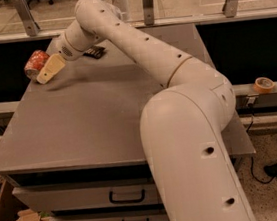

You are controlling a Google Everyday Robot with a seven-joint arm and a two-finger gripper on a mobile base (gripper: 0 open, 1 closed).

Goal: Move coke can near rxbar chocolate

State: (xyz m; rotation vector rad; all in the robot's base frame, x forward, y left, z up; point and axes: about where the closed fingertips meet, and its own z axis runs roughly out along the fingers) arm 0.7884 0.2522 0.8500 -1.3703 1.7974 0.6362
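My claw [46,69] is out at the far left corner of the grey counter [94,123], at the end of the white arm [174,73] that reaches across from the lower right. The red coke can [35,61] shows right against the claw's far left side, by the counter's edge, and I cannot tell whether the claw is clamped on it or only beside it. The dark rxbar chocolate [94,51] lies flat on the counter to the claw's right, partly hidden behind the wrist, near the can but apart from it.
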